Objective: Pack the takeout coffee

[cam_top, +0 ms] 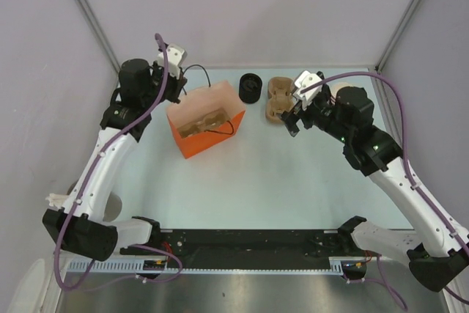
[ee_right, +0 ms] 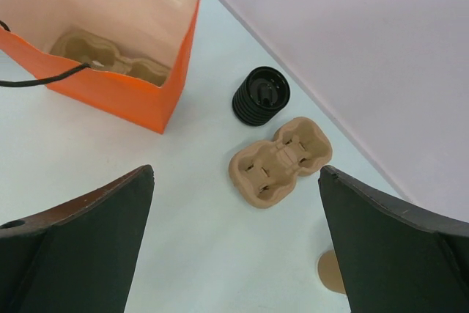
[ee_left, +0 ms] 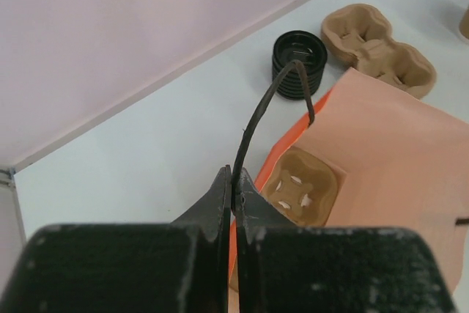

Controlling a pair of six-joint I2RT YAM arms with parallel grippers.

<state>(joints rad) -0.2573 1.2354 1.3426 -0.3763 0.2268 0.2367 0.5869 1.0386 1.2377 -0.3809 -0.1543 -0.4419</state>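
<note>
Tan cup [ee_right: 330, 273] — you see only a sliver, near your right gripper [ee_right: 236, 172]; lidded or not, cannot tell. Black lids [cam_top: 250, 87] stand stacked beside a loose carrier [cam_top: 278, 99]. Right jaws spread wide, empty. Your left gripper [ee_left: 234, 190] is pinched onto the orange bag's [cam_top: 201, 141] cord handle [ee_left: 256, 119] — second carrier [ee_left: 304, 185] inside.

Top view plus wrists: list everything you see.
bag: 1, orange, left-centre of table, top open
carrier: 2, brown, one inside the bag, one on the table right of the bag
lids: 1 stack, black, on the table between bag and loose carrier, further back
cup: tan, only an edge shows, by the right arm; count unclear
left gripper: shut on the bag's black handle
right gripper: open, empty, above the table near the loose carrier
</note>
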